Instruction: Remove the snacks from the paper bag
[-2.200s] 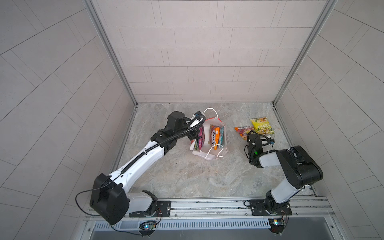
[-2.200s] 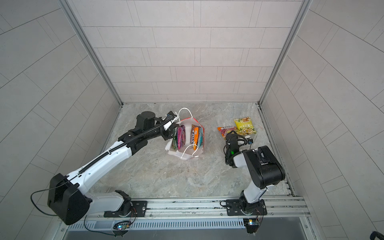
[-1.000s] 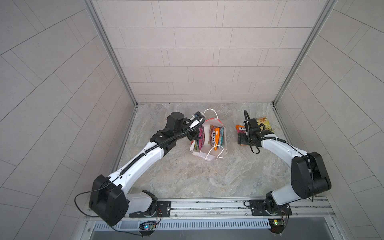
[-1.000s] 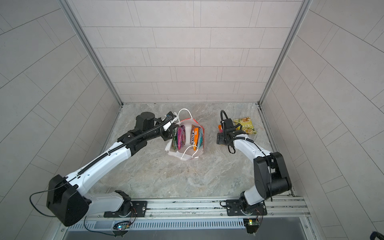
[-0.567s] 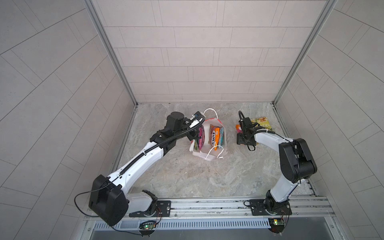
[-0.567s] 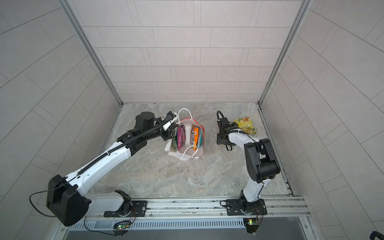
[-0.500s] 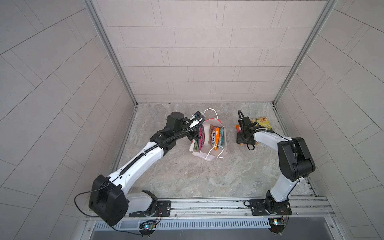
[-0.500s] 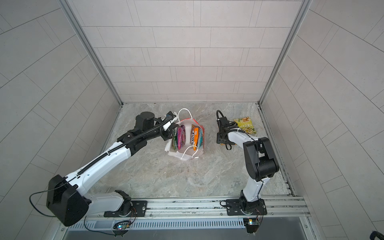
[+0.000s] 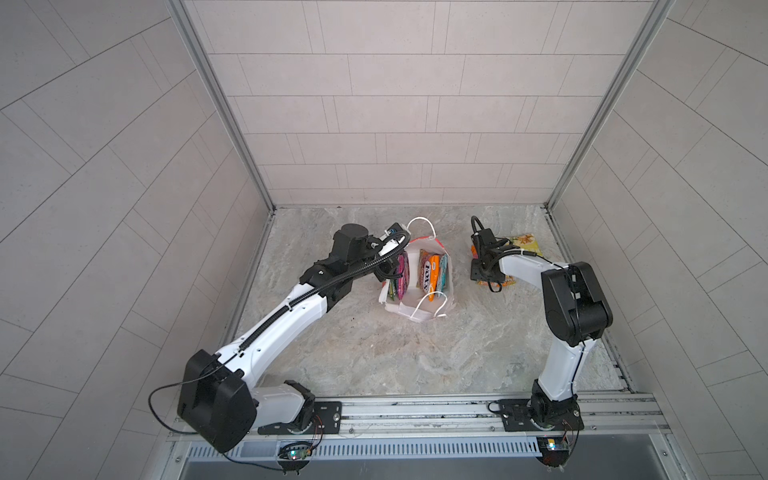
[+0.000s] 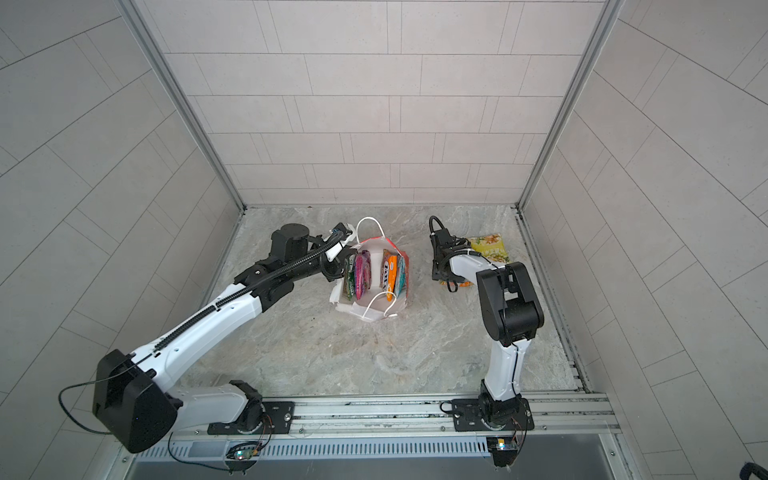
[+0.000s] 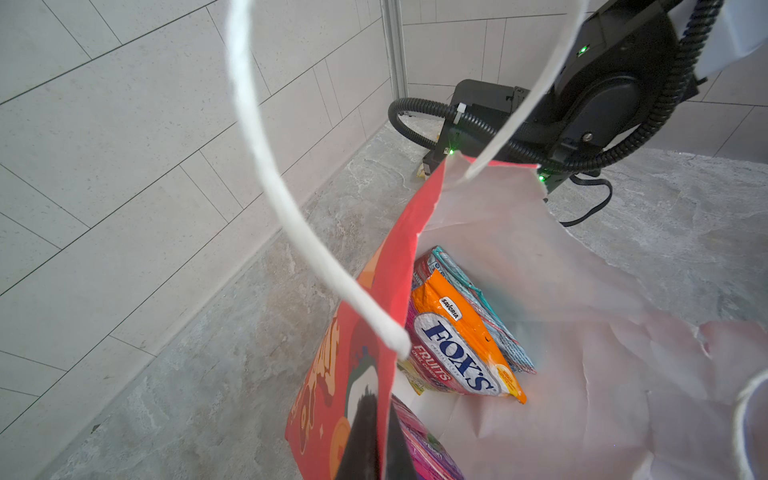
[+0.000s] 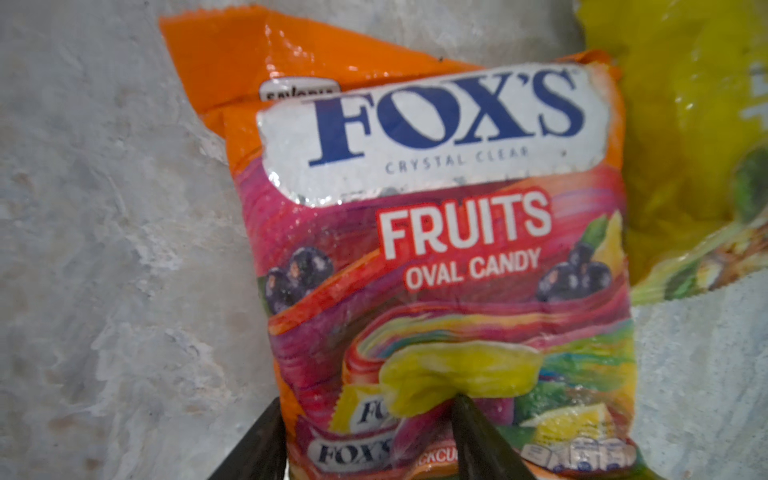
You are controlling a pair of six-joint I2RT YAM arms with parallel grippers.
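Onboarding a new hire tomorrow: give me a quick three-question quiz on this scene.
1. True or false: the left pincer clamps the paper bag by its wall.
2. How many snacks lie out on the table? A one, B two, C four.
3. Fill in: the packet under the right pincer reads FOX'S ____ OVAL CANDY.
Key: 1 true; 2 B; 3 FRUITS.

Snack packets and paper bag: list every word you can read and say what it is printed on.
"FOX'S CRYSTAL CLEAR", "FRUITS OVAL CANDY": orange-pink packet on the table.
"SAVORIA", "FOX'S", "FRUITS": orange packet in the paper bag.
Blurred: lettering on the yellow packet.
Unreadable: gold print on the paper bag.
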